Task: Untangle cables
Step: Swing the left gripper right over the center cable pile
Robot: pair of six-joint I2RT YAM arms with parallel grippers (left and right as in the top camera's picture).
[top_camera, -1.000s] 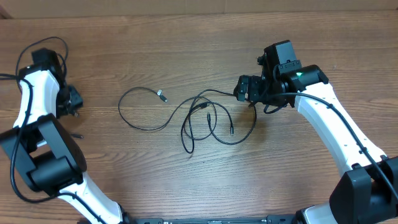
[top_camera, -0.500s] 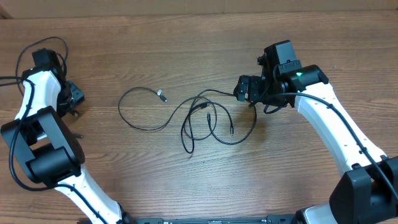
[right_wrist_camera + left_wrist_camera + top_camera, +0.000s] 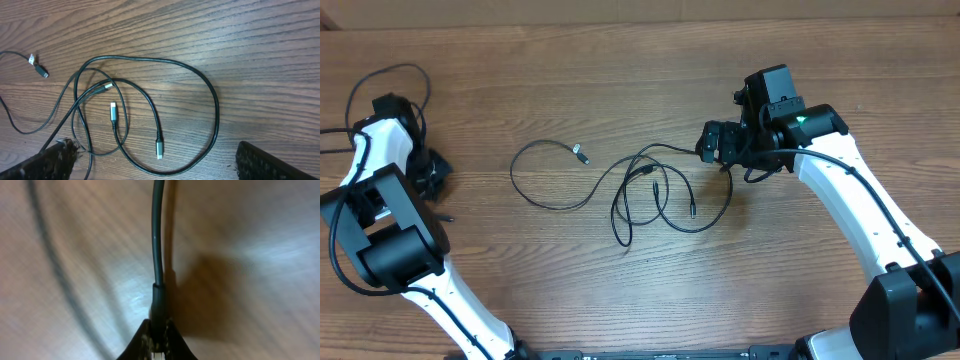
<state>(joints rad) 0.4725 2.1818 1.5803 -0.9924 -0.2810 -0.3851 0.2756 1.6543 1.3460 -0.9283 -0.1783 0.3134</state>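
Several thin black cables lie mid-table. A thin cable (image 3: pixel 542 176) forms a loop at the left, with its plug (image 3: pixel 580 155) lying free. Thicker cables (image 3: pixel 665 200) cross in a tangle to its right; in the right wrist view they form a big loop (image 3: pixel 212 100) with two silver plug ends (image 3: pixel 113 111) (image 3: pixel 159 148) inside it. My right gripper (image 3: pixel 717 144) (image 3: pixel 160 166) is open above the tangle's right end, and one strand passes its left finger. My left gripper (image 3: pixel 430 170) (image 3: pixel 158 337) is at the far left, shut on a black cable (image 3: pixel 157 240) at its sleeve.
The wooden table (image 3: pixel 620 280) runs to its far edge at the top of the overhead view. Thick black arm wires (image 3: pixel 390 72) loop around the left arm at the far left. The right arm (image 3: pixel 850 210) crosses the right side.
The left arm has swung a little, and its gripper has shifted slightly down. The right arm and the cables on the table have not moved.
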